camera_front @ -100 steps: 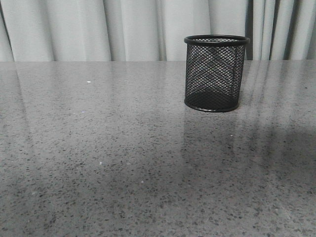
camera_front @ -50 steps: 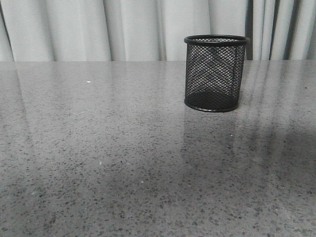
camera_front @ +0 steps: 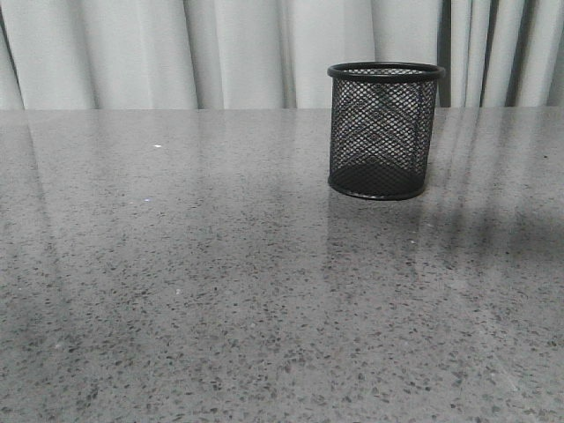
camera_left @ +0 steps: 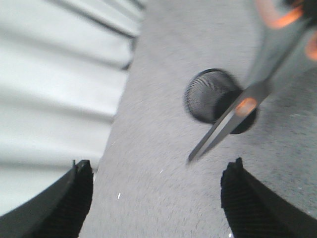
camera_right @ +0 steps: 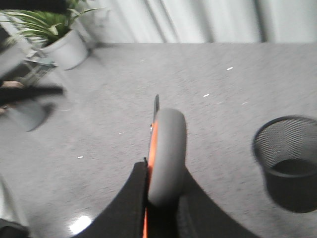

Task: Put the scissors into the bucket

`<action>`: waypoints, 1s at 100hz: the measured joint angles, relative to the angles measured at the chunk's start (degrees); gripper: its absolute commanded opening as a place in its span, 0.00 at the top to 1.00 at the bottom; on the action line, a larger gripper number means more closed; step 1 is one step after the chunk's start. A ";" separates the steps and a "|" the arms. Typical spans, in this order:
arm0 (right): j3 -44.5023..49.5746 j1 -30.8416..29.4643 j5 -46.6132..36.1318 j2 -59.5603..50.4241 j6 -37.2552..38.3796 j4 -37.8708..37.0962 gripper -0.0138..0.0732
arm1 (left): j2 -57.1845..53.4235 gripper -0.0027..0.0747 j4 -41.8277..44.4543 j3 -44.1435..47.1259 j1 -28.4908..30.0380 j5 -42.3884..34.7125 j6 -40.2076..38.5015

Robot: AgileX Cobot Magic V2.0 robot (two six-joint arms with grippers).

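The bucket (camera_front: 383,132) is a black wire-mesh cup standing upright at the right rear of the grey speckled table (camera_front: 176,264). No arm shows in the front view. My right gripper (camera_right: 166,196) is shut on the grey, orange-lined handle of the scissors (camera_right: 167,148) and holds them in the air. The bucket (camera_right: 290,158) stands off to one side of them. In the left wrist view the scissors (camera_left: 223,129) hang blades-down above the table, overlapping the bucket (camera_left: 203,96). My left gripper (camera_left: 157,171) is open and empty, well above the table.
Pale curtains (camera_front: 229,53) hang behind the table's far edge. A potted plant (camera_right: 64,44) stands beyond the table in the right wrist view. A dark blurred bar (camera_right: 29,93) reaches in beside it.
The dark shadow across the near part of the table has faded and pulled back to the right. The bucket has stayed in place.
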 measured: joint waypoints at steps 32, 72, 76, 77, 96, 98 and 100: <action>-14.45 -1.02 8.45 9.03 11.92 -22.59 0.90 | -11.56 0.33 0.74 -0.31 11.26 0.53 -9.72; -29.25 -1.02 22.98 24.25 16.62 -31.66 0.90 | -16.33 0.33 0.74 -0.44 12.02 0.83 -10.32; -30.01 -1.02 23.23 25.30 16.62 -31.91 0.90 | -16.33 0.33 0.74 -0.44 12.02 0.83 -10.32; -30.13 -1.02 23.28 25.46 16.76 -31.91 0.90 | -16.33 0.33 0.74 -0.44 12.02 0.83 -10.32; -32.36 -1.02 23.64 29.07 16.87 -32.13 0.90 | -16.21 0.33 0.74 -0.44 12.02 0.89 -10.32; -32.65 -1.02 23.64 29.32 16.87 -32.13 0.90 | -16.21 0.33 0.74 -0.44 12.02 0.89 -10.32; -32.78 -1.02 23.64 29.72 16.87 -32.13 0.90 | -16.21 0.33 0.74 -0.44 12.02 0.89 -10.32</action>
